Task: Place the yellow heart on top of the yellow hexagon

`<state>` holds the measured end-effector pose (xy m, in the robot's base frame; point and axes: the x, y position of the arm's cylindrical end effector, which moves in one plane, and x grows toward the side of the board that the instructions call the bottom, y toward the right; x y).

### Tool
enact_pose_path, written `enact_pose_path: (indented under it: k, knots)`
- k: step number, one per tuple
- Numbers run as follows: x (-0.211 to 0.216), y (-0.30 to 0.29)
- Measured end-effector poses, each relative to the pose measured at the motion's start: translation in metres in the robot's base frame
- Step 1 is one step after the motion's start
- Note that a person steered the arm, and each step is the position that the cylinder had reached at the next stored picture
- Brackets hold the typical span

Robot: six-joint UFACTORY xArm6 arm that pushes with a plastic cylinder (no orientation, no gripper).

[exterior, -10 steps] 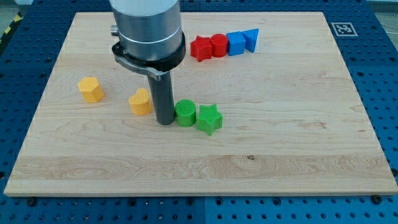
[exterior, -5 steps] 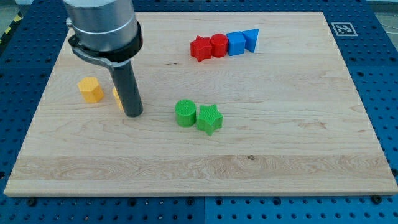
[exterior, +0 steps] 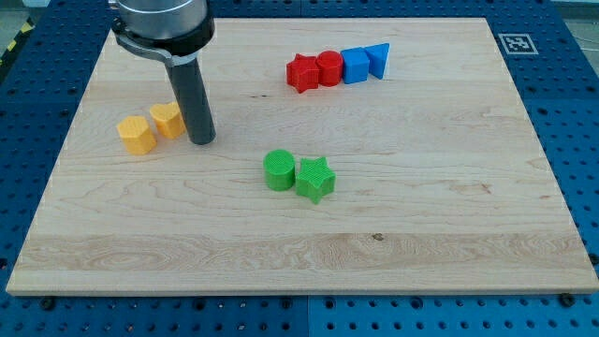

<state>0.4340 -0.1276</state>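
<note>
Yellow heart block, small ribbed plastic: sits at the wooden surface upper left, touching the yellow hexagon block. Looks light, stiff, easily slid. No fingers here; rod tip just right of heart. Best pushed from its right flank.

arm housing: cut off by view's top | yellow heart: right edge hidden behind rod | my tip: contact with heart cannot be told | blue triangle: partly hidden by blue cube
</note>
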Motion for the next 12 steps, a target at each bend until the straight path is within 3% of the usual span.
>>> enact_pose_path:
  k: [4, 9, 12]
  knots:
    - [-0.02, -0.005]
    - [-0.037, -0.052]
    - [-0.037, -0.04]
